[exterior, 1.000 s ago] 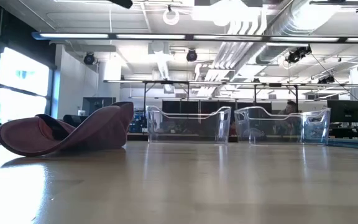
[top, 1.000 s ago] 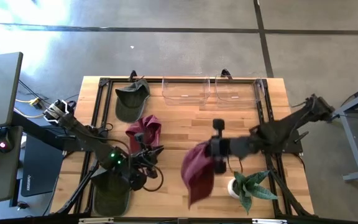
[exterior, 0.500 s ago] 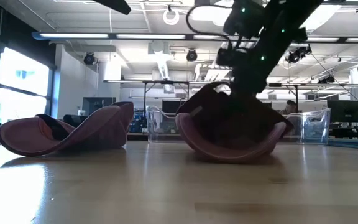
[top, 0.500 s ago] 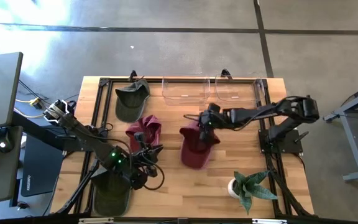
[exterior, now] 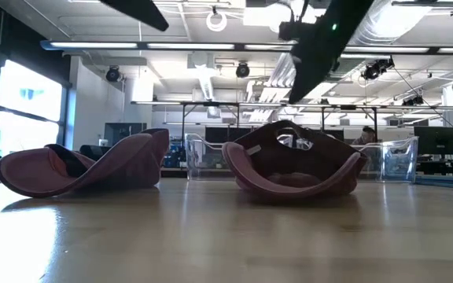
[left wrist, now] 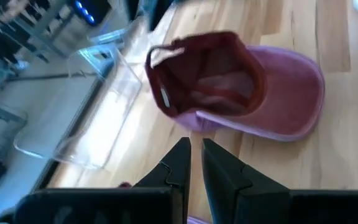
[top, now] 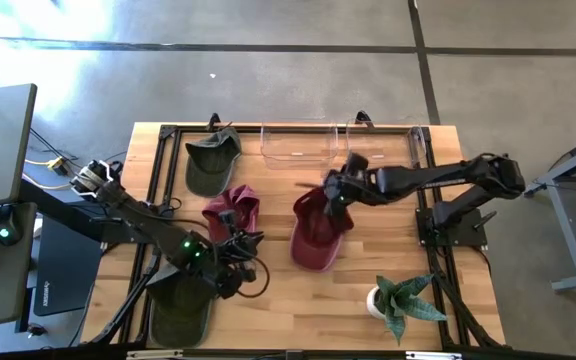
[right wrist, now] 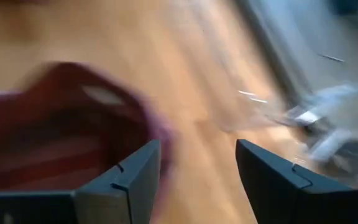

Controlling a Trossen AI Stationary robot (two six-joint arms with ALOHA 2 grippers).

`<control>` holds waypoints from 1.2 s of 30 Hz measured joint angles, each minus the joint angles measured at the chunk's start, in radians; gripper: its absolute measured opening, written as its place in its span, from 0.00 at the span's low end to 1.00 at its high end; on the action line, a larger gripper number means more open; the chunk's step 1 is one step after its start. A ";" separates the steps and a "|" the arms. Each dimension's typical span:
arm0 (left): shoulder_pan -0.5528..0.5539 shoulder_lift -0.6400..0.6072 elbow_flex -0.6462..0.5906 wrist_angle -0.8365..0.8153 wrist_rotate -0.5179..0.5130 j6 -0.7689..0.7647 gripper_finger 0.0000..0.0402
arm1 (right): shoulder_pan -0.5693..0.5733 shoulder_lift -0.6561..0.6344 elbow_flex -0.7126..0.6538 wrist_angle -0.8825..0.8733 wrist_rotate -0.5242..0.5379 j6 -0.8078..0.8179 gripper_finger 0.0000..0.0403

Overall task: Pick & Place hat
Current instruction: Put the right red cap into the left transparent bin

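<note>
Right gripper (right wrist: 194, 180) half open over the maroon cap (top: 318, 228) mid-frame; only the left wrist view shows the left gripper (left wrist: 194, 163) pinched empty.

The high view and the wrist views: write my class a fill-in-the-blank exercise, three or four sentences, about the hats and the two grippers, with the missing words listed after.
1. The number of maroon hats on the table is ____.
2. The right gripper hangs over the middle maroon hat with its fingers ____.
3. The left gripper has its fingers nearly ____.
4. The two clear bins stand along the table's far edge, and the potted plant stands near its ____ edge.

Missing words: two; open; shut; near
</note>
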 joint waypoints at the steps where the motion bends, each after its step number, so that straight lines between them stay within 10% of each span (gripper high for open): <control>1: 0.011 0.000 -0.013 0.008 0.004 -0.001 0.09 | 0.025 0.001 -0.010 0.029 -0.052 0.000 0.49; 5: 0.072 0.001 -0.062 0.027 0.033 -0.019 0.09 | 0.113 0.045 -0.096 0.217 -0.244 -0.002 0.41; 11: 0.167 0.001 -0.099 0.099 0.140 -0.028 0.09 | 0.105 0.216 -0.130 0.297 -0.135 0.036 0.17; 18: 0.225 0.007 -0.099 0.140 0.188 -0.028 0.09 | 0.056 0.361 -0.115 0.297 -0.314 -0.057 0.04; 36: 0.444 0.080 -0.098 0.569 0.430 0.338 0.09 | 0.343 0.004 -0.120 -0.014 0.196 0.194 0.10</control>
